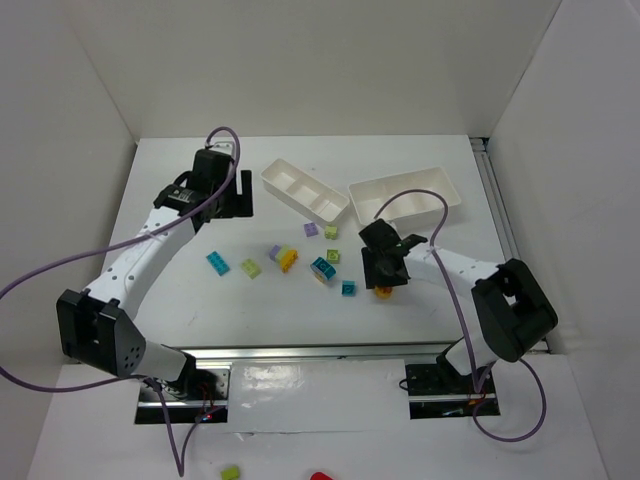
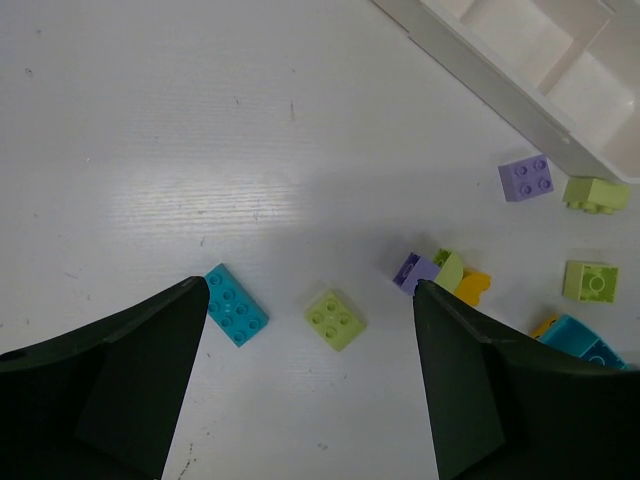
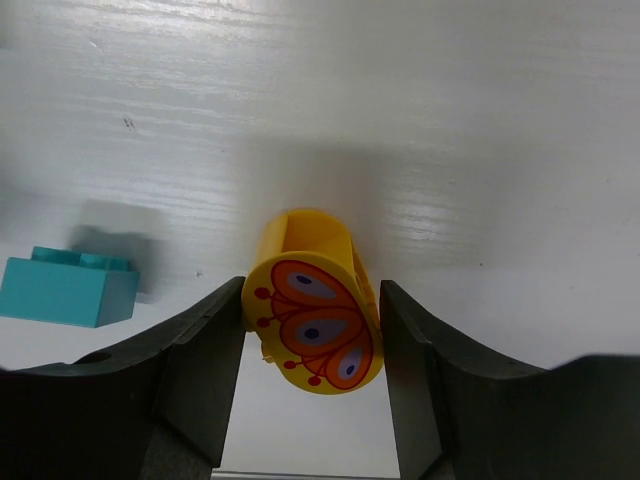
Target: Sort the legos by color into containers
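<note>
My right gripper (image 1: 386,278) is shut on a yellow lego with an orange butterfly print (image 3: 315,318), low over the table right of centre; in the wrist view both fingers (image 3: 200,350) press its sides. A cyan lego (image 3: 68,290) lies to its left. My left gripper (image 1: 215,178) is open and empty, held high at the back left. Its wrist view shows a cyan lego (image 2: 237,304), a lime lego (image 2: 335,319) and a purple lego (image 2: 415,270) on the table below. Two white trays (image 1: 305,190) (image 1: 405,195) stand at the back centre.
More loose legos lie mid-table: a purple one (image 1: 311,229), a lime one (image 1: 331,232), a yellow one (image 1: 289,260) and cyan ones (image 1: 323,268) (image 1: 348,288). A lime brick (image 1: 230,472) and a red thing (image 1: 320,477) lie off the table at the near edge. White walls enclose the table.
</note>
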`<action>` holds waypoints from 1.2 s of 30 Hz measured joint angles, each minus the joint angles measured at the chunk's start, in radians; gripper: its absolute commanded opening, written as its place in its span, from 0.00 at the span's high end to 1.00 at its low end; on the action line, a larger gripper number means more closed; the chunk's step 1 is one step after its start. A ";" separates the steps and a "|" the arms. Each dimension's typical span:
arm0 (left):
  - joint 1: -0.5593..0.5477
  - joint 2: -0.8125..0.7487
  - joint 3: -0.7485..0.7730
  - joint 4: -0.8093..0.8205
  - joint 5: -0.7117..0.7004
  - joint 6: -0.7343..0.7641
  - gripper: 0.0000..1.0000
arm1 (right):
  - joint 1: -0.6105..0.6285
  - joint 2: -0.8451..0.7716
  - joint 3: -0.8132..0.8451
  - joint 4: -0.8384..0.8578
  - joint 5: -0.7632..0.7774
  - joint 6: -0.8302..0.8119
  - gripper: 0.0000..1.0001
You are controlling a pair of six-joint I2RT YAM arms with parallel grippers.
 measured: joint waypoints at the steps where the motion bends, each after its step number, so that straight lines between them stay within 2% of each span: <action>1: -0.001 0.002 0.005 0.000 0.000 0.000 0.08 | 0.000 0.000 0.012 -0.014 0.004 0.003 0.50; 8: -0.002 0.009 0.049 -0.027 -0.042 -0.005 0.03 | -0.003 -0.013 0.270 -0.119 0.094 0.009 0.50; 13: -0.002 0.012 0.066 -0.048 -0.073 -0.023 0.01 | -0.053 0.011 0.502 -0.114 0.124 -0.007 0.50; 20: -0.002 0.048 0.096 -0.068 -0.077 -0.024 0.01 | -0.157 0.275 0.753 -0.072 0.159 -0.027 0.49; 22: -0.002 0.055 0.096 -0.075 -0.071 -0.026 0.01 | -0.164 0.343 0.766 -0.068 0.161 -0.035 0.46; 26: -0.002 0.066 0.101 -0.093 -0.062 -0.026 0.01 | -0.168 0.410 0.768 -0.075 0.164 -0.042 0.06; 27: -0.002 0.069 0.108 -0.099 -0.061 -0.026 0.01 | -0.168 0.415 0.773 -0.079 0.169 -0.040 0.03; 32: -0.002 0.077 0.144 -0.108 -0.060 -0.026 0.01 | -0.161 0.368 0.783 -0.073 0.202 -0.038 0.03; 36: -0.002 0.077 0.159 -0.109 -0.063 -0.026 0.01 | -0.122 0.194 0.650 -0.056 0.205 -0.026 0.08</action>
